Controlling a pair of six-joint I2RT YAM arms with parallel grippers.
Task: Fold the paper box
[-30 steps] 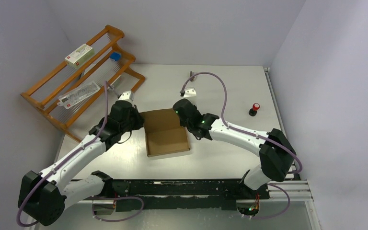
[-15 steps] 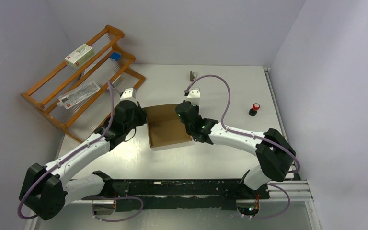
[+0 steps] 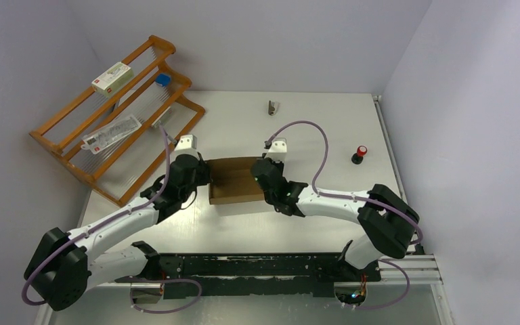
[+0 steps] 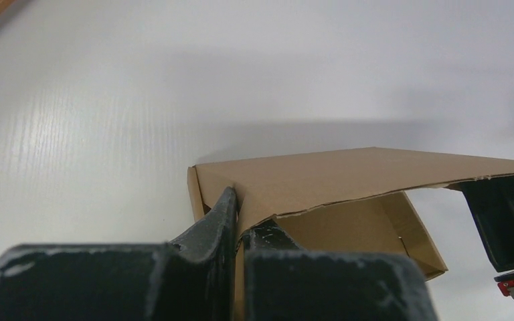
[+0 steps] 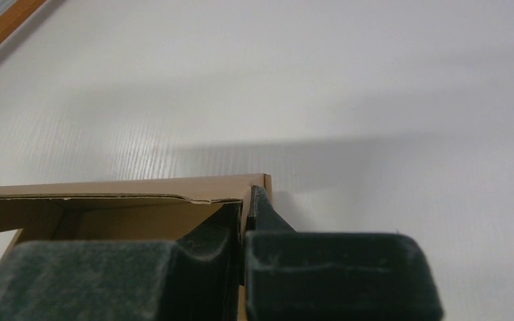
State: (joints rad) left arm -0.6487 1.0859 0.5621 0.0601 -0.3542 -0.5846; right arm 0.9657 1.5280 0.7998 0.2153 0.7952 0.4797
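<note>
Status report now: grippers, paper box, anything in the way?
Left gripper shut on paper box. Right gripper shut on it too. Flap tilted, not closed. Nothing blocking seen.

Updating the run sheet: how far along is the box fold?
Done: the paper box has raised walls. In hand: left gripper and right gripper each pinch the cardboard at one side, lid panel tilted over the base. Left: lid not yet closed; a gap shows beneath it.
</note>
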